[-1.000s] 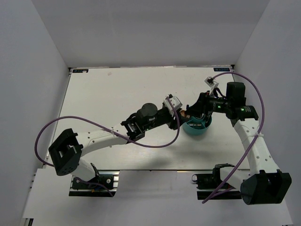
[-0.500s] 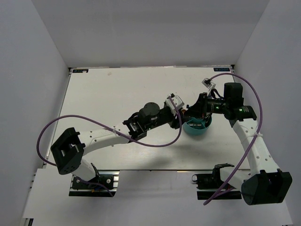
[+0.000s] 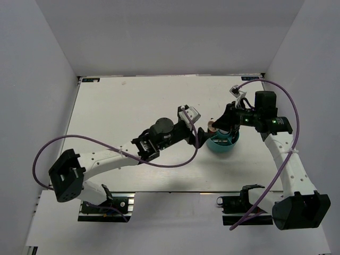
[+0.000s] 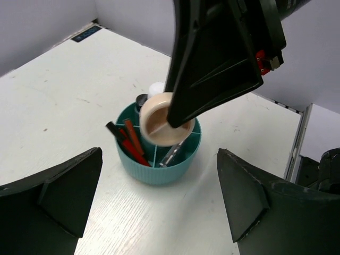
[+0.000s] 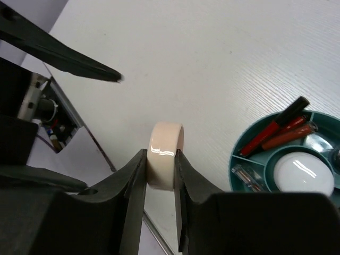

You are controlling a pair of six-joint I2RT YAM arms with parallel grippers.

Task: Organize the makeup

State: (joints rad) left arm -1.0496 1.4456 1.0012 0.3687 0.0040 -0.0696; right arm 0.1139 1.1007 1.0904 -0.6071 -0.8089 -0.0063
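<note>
Peach compact (image 5: 164, 154) stands on edge between the right jaws, which are closed on it and pinch it across its flat faces. It looks light, rigid and glossy, so probably slippery. A firm pinch across the faces near the middle seems the safest hold. Just below and beyond those jaws sits the teal tub (image 4: 159, 172), with red-and-black pencils (image 4: 130, 141) and a white bottle (image 5: 304, 172) in its compartments. Left jaws gape wide and empty, with the tub ahead between them on the counter (image 4: 64, 106).
</note>
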